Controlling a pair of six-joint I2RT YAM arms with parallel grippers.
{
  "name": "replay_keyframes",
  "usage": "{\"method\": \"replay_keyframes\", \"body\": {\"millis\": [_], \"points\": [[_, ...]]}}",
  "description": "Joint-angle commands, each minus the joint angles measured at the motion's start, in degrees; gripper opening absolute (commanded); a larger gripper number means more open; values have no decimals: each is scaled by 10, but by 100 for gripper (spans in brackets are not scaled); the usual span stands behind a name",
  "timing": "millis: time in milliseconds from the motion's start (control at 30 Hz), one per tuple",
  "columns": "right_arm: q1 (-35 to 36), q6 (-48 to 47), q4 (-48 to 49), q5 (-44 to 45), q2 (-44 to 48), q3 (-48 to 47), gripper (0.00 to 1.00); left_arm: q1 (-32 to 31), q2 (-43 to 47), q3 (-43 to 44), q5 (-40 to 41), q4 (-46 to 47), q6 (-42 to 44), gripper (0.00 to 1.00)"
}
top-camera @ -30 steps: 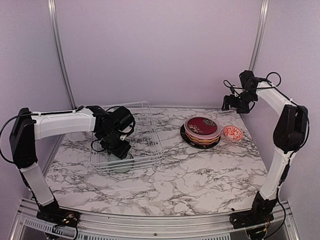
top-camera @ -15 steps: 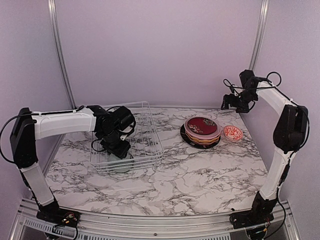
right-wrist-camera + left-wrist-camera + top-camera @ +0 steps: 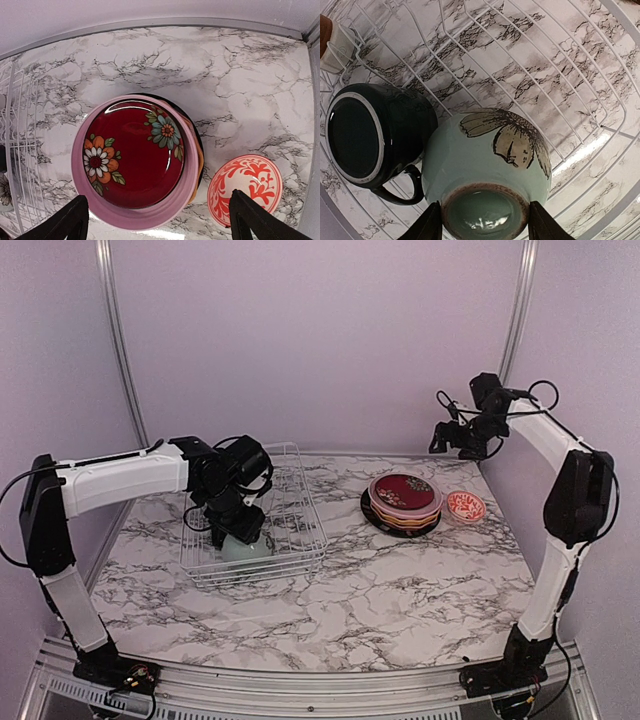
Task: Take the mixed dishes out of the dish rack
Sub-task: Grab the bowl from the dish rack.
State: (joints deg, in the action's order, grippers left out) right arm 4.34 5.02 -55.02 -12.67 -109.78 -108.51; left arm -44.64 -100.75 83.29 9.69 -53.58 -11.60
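Observation:
My left gripper (image 3: pixel 485 227) is shut on the foot of an upturned pale green bowl (image 3: pixel 487 165) with a flower print, held inside the white wire dish rack (image 3: pixel 290 510); the bowl also shows in the top view (image 3: pixel 243 545). A dark green mug (image 3: pixel 372 132) stands upside down next to the bowl in the rack. A white-and-brown cup (image 3: pixel 332 42) shows at the rack's edge. My right gripper (image 3: pixel 160 222) is open and empty, high above the stacked plates (image 3: pixel 404 502), topped by the floral red plate (image 3: pixel 134 152). The pink-white floral bowl (image 3: pixel 245 190) stands right of the stack.
The rack stands at the table's left back part. The plate stack and floral bowl stand at the right back, near the wall. The marble tabletop (image 3: pixel 380 590) lies between and in front of them.
My left gripper has risen a little with the pale green bowl, which now stands higher in the rack. My right gripper has moved slightly up and to the left.

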Motion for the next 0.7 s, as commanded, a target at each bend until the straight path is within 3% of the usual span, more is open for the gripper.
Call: {"method": "replay_keyframes", "body": {"millis": [0,400,667], "points": [[23,30,19,-64,19,-16,94,-2,23,37,-3,-2,-9,41],[108,148,145,-253,28,28,96,29,28,83,-27,35,-33,39],[176,289,336,-393,3,83,97,51,32,98,-49,57,-55,39]]}}
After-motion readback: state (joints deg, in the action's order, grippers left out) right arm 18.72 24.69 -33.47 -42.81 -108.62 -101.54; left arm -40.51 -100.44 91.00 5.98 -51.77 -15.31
